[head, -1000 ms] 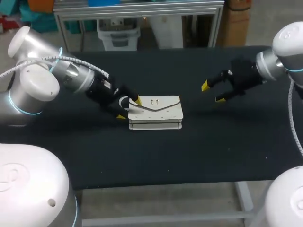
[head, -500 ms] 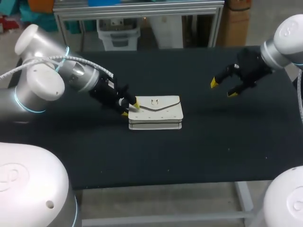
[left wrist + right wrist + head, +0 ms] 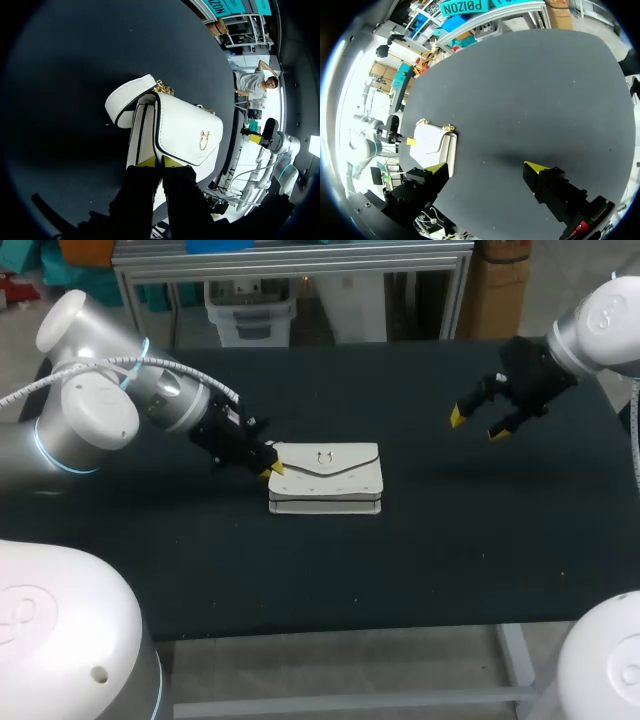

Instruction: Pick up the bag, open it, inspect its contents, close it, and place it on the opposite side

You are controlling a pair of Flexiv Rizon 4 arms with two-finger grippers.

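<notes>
Left gripper (image 3: 159, 161) is clenched, as it seems, on the flap edge of the white bag (image 3: 325, 478), at the bag's 9 o'clock end. The bag lies flat near the middle of the table (image 3: 420, 570). I judge it light and rather stiff, with smooth skin that may slip, so the flap edge or the strap (image 3: 127, 95) gives the best hold. Right gripper (image 3: 478, 425) hangs released at 2 o'clock, well apart.

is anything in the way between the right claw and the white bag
Nothing visible. Only bare black tabletop lies between the open right claw and the white leather flap bag. The left claw is at the bag's far end, away from that path.
</notes>
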